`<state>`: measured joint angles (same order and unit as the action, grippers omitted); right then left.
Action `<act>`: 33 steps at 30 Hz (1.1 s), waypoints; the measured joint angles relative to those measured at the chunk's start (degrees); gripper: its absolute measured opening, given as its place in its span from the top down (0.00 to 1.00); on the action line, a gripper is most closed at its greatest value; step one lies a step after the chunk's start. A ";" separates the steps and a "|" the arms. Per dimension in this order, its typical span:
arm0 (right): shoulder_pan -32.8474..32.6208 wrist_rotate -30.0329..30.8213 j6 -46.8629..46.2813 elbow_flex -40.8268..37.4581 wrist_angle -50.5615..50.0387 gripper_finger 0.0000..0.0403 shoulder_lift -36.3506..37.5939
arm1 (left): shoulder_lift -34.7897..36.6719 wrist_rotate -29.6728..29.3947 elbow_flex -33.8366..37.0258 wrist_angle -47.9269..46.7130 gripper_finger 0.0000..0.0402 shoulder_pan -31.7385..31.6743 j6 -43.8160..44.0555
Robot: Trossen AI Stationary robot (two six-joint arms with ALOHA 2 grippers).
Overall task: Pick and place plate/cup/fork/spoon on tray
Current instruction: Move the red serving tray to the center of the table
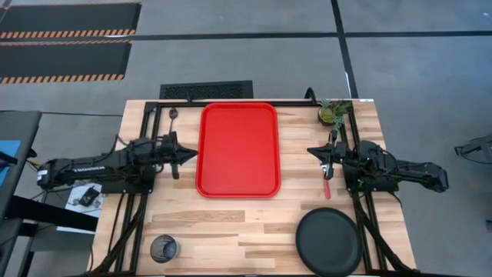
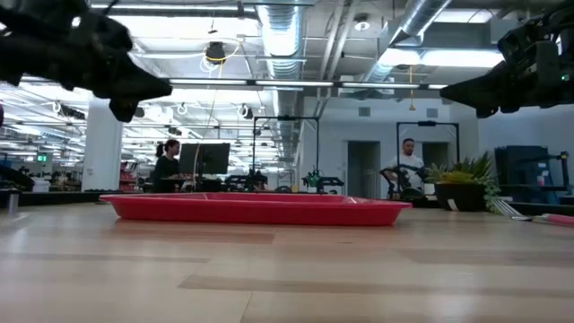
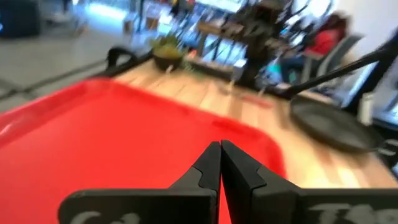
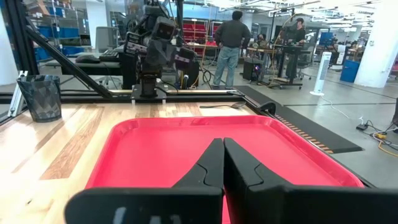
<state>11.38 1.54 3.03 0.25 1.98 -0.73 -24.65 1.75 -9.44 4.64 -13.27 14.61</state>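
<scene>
Fork (image 1: 327,185) apparently beneath right gripper (image 1: 310,151)

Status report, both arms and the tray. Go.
Left gripper and right gripper shut, empty, flanking the bright red rectangular tray. Tray bare. Matte black round plate, dark-tinted tumbler, red-handled fork, thin dark spoon on the table. Nothing blocking.

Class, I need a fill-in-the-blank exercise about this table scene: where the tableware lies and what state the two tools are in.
1. The big bright red rectangular plastic tray holds ____ of the tableware.
2. The large round matte black plate lies on the wooden table on the ____ arm's side.
3. The small see-through dark-tinted tumbler stands on the ____ arm's side.
4. The left tool and the right tool both have their fingers ____.

Missing words: none; right; left; shut
</scene>
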 joint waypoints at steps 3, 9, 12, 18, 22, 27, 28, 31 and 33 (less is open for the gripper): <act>0.00 0.00 0.00 0.00 -0.02 0.96 0.00 | -7.90 -1.90 -4.75 -4.10 1.00 -1.08 0.86; 0.00 0.00 -0.01 0.01 -0.02 0.96 0.00 | -21.41 -2.92 -13.93 -17.39 1.00 -5.05 4.46; 0.00 0.00 -0.02 0.00 -0.02 0.96 0.00 | -27.43 -5.71 -18.04 -22.89 1.00 -7.96 8.46; 0.00 0.00 0.00 0.00 -0.02 0.96 0.00 | -37.12 -6.60 -22.98 -26.37 0.97 -13.54 13.75; 0.00 0.00 -0.02 0.02 -0.02 0.96 0.00 | -44.47 -5.49 -26.32 -28.89 0.88 -16.63 12.18; 0.00 0.00 0.00 0.00 -0.02 0.96 0.00 | -53.95 -8.95 -32.23 -33.56 0.71 -19.44 9.99; 0.00 0.00 0.00 0.02 -0.02 0.96 0.02 | -55.79 -9.98 -33.38 -34.40 0.68 -19.85 9.94; 0.00 0.00 0.00 0.00 -0.02 0.96 0.00 | -60.30 -10.65 -35.91 -34.78 0.59 -21.07 9.90; 0.00 0.00 -0.01 0.01 -0.02 0.96 0.00 | -62.87 -10.42 -37.21 -34.77 0.54 -21.66 10.27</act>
<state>11.38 1.54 3.02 0.26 1.96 -0.73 -87.51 -8.67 -46.65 -30.12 -34.93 24.88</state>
